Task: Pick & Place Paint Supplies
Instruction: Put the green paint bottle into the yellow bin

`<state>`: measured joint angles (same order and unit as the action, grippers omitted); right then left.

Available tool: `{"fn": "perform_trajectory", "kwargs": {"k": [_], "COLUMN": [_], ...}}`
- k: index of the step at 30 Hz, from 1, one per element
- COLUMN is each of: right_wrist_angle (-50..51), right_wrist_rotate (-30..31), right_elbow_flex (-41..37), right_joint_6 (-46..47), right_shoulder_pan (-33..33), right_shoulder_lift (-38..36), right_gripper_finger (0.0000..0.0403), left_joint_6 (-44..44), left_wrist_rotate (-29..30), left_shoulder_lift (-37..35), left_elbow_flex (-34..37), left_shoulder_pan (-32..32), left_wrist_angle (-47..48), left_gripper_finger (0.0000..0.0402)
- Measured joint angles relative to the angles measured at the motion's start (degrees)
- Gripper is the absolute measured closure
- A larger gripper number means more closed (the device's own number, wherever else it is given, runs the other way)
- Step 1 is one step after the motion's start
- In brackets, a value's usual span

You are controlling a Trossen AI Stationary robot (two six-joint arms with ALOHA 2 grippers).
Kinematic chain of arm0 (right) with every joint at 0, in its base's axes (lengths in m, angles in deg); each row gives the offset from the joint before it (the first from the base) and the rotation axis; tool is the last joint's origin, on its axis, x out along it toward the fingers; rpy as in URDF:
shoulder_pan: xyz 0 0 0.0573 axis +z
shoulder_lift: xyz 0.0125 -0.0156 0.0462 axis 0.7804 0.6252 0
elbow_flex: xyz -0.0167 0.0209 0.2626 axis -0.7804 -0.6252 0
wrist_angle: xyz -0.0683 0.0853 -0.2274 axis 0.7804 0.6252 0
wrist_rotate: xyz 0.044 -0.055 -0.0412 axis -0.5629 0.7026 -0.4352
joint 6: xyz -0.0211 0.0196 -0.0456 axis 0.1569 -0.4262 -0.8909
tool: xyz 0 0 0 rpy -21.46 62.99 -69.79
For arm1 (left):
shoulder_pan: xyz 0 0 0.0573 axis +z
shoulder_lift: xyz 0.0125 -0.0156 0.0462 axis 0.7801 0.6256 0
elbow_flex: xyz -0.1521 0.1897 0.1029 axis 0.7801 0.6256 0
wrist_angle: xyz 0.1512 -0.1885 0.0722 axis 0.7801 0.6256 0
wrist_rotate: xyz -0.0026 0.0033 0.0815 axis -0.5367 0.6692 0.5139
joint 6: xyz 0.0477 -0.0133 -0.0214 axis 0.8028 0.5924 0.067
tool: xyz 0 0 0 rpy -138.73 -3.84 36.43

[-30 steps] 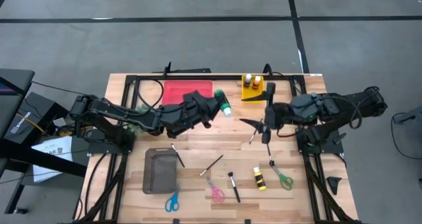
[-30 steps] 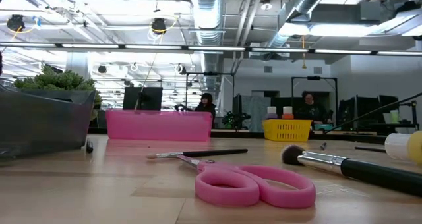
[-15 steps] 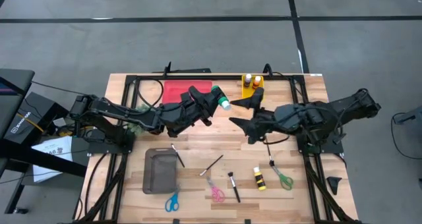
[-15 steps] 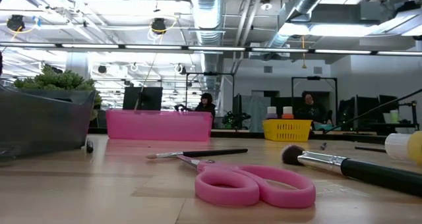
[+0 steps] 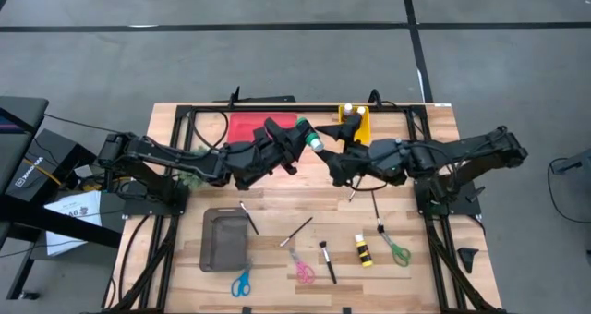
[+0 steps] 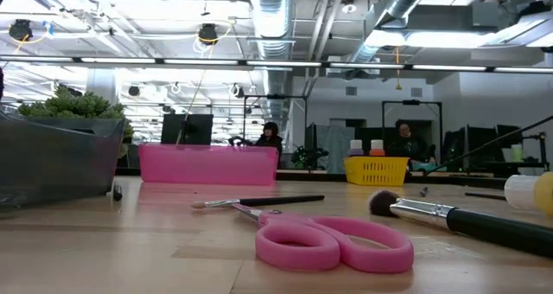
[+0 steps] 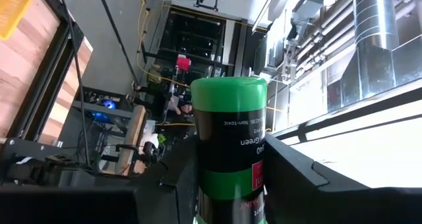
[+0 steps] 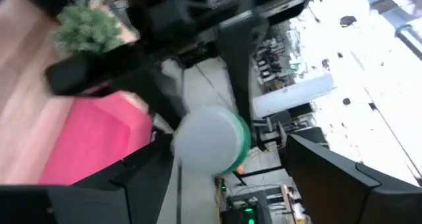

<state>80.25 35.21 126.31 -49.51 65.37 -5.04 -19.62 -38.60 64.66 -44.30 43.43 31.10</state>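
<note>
High view: green paint bottle held by the left gripper only

High view shows the left gripper (image 5: pixel 303 140) clamped on a green paint bottle (image 5: pixel 312 142), lifted above the table's (image 5: pixel 277 203) far middle, just beside the pink bin (image 5: pixel 247 127). The right gripper (image 5: pixel 334 146) faces it with its fingers spread wide around the bottle's white end, gripping nothing. A yellow-and-black paint bottle (image 5: pixel 363 250) and a paintbrush (image 5: pixel 327 260) lie near the table's front edge.
</note>
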Motion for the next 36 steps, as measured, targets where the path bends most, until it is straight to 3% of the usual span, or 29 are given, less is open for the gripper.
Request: {"fn": "perform_trajectory", "kwargs": {"k": [8, 19, 27, 36], "right_wrist_angle": [-2.0, -1.7, -0.5, -0.9], "right_wrist_rotate": [-0.1, 0.2, 2.0, 8.7], "right_elbow_flex": [-0.1, 0.0, 0.0, 0.0], "right_joint_6": [-3.1, -3.5, -3.3, 0.6], "right_shoulder_pan": [-0.4, 0.2, 1.2, 1.2], "right_shoulder_lift": [1.1, 1.5, 1.4, 0.4], "right_gripper_finger": [0.0137, 0.0293, 0.0293, 0.0293], "left_joint_6": [0.0, -0.6, 0.7, 10.1], "left_wrist_rotate": [-0.8, -0.8, -1.0, 0.6], "left_shoulder_lift": [0.0, 0.0, 0.1, 0.0], "left_elbow_flex": [0.0, 0.0, 0.0, 0.0], "left_shoulder_pan": [0.9, 0.9, 0.9, 0.9], "left_wrist_angle": [0.1, 0.1, 0.2, 0.8], "left_gripper_finger": [0.0266, 0.0266, 0.0261, 0.0197]}}
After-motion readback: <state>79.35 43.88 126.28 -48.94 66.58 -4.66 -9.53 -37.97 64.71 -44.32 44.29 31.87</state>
